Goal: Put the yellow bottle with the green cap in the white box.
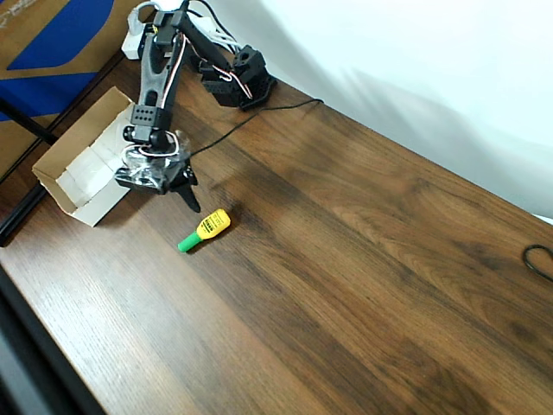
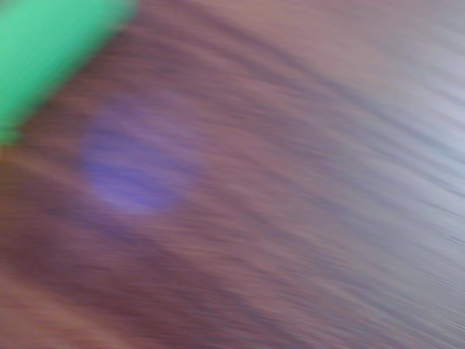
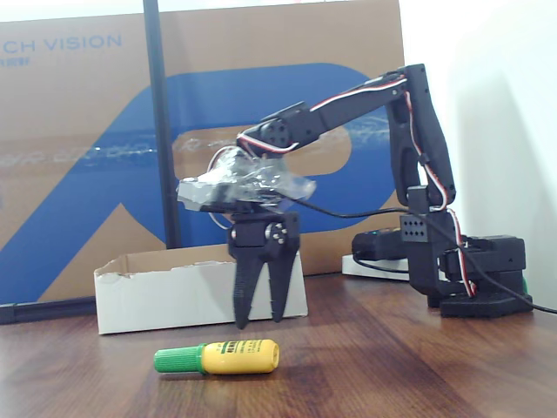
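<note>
Lying on its side on the wood surface (image 3: 418, 374): yellow bottle with the green cap (image 3: 218, 357) (dark-printed label, ribbed cap). Fingers (image 3: 258, 320) spread apart, empty, poised above.

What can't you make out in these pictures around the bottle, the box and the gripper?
- Wrist view: heavy blur; just a green cap smear over brown table.
- Bottle label print: too small to read in the fixed view.
- Box inside: hidden by its front wall in the fixed view.
- Gripper: overhead view leaves its jaw gap unclear.
</note>
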